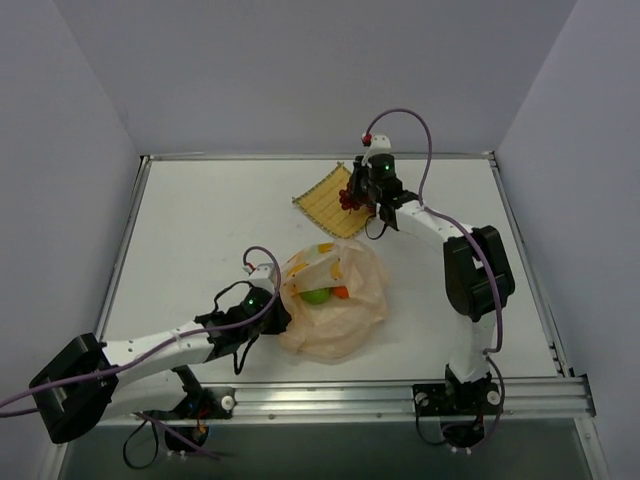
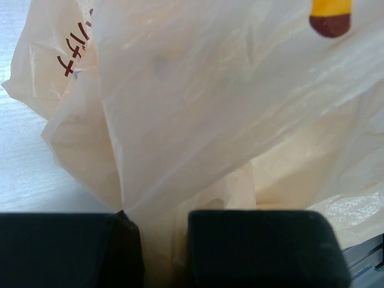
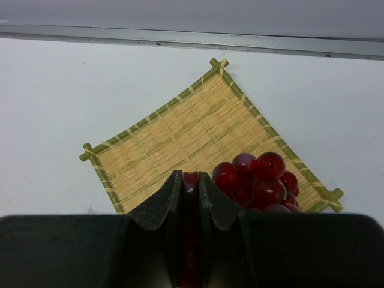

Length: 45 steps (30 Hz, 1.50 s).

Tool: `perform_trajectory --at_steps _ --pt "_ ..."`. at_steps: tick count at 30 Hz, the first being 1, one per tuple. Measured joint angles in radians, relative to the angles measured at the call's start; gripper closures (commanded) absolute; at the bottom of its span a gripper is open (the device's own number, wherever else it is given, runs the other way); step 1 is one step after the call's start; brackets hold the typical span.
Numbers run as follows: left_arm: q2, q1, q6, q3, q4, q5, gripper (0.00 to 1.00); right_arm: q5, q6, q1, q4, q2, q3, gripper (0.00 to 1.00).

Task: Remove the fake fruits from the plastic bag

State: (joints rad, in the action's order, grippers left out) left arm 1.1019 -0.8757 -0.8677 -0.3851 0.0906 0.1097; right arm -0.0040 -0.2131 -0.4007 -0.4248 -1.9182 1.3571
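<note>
Gripping a dark red plastic grape bunch [image 3: 261, 183] between closed fingers, the right hand [image 3: 191, 180] hangs over a square woven bamboo mat [image 3: 174, 138] at the far side of the white bench [image 1: 200, 230] — the left hand [image 2: 165, 240] is clamped on the translucent printed plastic bag [image 2: 198, 108], where a round green fruit [image 1: 316, 295] and an orange fruit lie inside.

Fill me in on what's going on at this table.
The right gripper has its jaws clamped on the dark red grape bunch, holding it over the woven tray. The left gripper pinches the plastic bag, jaws shut on its film. A green fruit and an orange-tinted fruit sit inside the bag.
</note>
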Motion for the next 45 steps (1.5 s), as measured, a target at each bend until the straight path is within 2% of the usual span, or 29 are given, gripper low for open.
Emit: perform_trajectory --at_steps 7,10,11,12,17,22,23,25,28,32,34,35,38,42,45 --pt "0.003 0.002 0.002 -0.011 -0.011 0.004 0.98 -0.027 0.013 0.0 -0.075 -0.054 0.066 1.0" --pt "0.007 0.002 0.002 -0.012 -0.012 0.004 0.98 -0.018 0.005 -0.007 -0.132 -0.101 0.093 0.9" --pt "0.007 0.002 0.001 -0.012 -0.012 0.004 0.98 -0.006 0.0 -0.008 -0.141 -0.122 0.102 0.83" --pt "0.007 0.002 0.001 -0.012 -0.011 0.004 0.98 0.008 -0.005 -0.011 -0.148 -0.143 0.108 0.71" --pt "0.007 0.002 0.002 -0.012 -0.011 0.004 0.98 0.032 -0.01 -0.03 -0.14 -0.206 0.109 0.67" --pt "0.003 0.002 0.002 -0.012 -0.011 0.003 0.98 0.04 -0.017 -0.049 -0.13 -0.204 0.111 0.5" --pt "-0.001 0.002 0.002 -0.012 -0.011 0.003 0.98 0.046 -0.019 -0.053 -0.126 -0.2 0.111 0.46" --pt "-0.013 0.002 0.003 -0.012 -0.011 0.003 0.98 0.056 -0.02 -0.057 -0.108 -0.184 0.108 0.45" --pt "-0.037 0.002 0.004 -0.012 -0.011 0.003 0.98 0.071 -0.021 -0.059 -0.065 -0.124 0.094 0.39" --pt "-0.058 0.002 0.01 -0.012 -0.011 0.003 0.98 0.084 -0.022 -0.059 -0.013 0.055 0.045 0.35" --pt "-0.059 0.002 0.013 -0.012 -0.01 0.003 0.98 0.09 -0.025 -0.064 0.003 0.175 0.002 0.48" --pt "-0.059 0.002 0.017 -0.012 -0.01 0.003 0.98 0.094 -0.029 -0.069 0.005 0.238 -0.022 0.72" --pt "-0.059 0.002 0.022 -0.012 -0.003 0.003 0.98 0.121 -0.053 -0.13 0.015 0.442 -0.115 0.98" --pt "-0.059 0.002 0.023 -0.012 0.008 0.003 0.98 0.184 -0.083 -0.355 -0.016 0.711 -0.325 1.0" --pt "-0.06 0.002 0.024 -0.013 0.017 0.003 0.98 0.219 -0.105 -0.56 -0.008 0.834 -0.472 1.0"
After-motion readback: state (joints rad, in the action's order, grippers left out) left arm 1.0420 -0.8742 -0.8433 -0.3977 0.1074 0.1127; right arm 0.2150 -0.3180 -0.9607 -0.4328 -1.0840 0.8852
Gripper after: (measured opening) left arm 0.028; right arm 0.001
